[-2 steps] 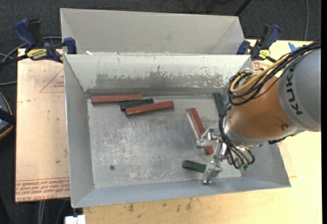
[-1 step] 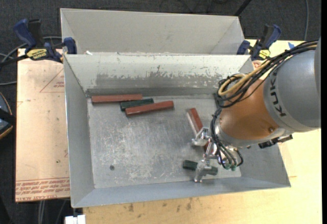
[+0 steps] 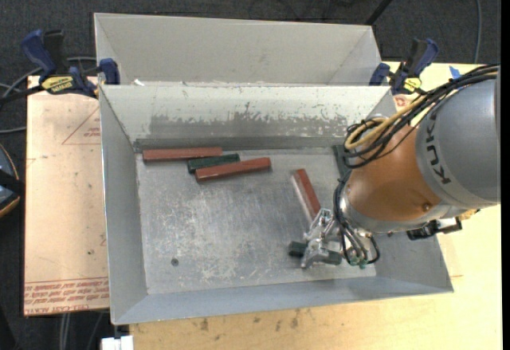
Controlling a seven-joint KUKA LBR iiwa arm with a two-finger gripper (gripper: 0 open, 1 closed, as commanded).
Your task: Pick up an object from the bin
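A: Where is the pincer now?

B: Low over the floor of the grey metal bin, towards its front right corner. Whether it is open or closed I cannot tell.

A: What lies nearest to it?

B: A short reddish-brown flat stick, lying slantwise just behind the pincer. Its near end runs right up to the pincer. I cannot say whether they touch.

A: How would that stick handle?

B: I judge it light and stiff, not fragile, with smooth faces that might slip. Lying flat, it offers only its long narrow edges. I would grip across its width near the middle, so it does not swing.

A: Anything else about?

B: Well to the pincer's left and farther back lie a long reddish-brown bar, a dark green bar and a second reddish-brown bar. They lie close together, with the green one between the other two.

A: Any writing?

B: The letters "KU" on the arm's grey casing. Nothing readable on the sticks.
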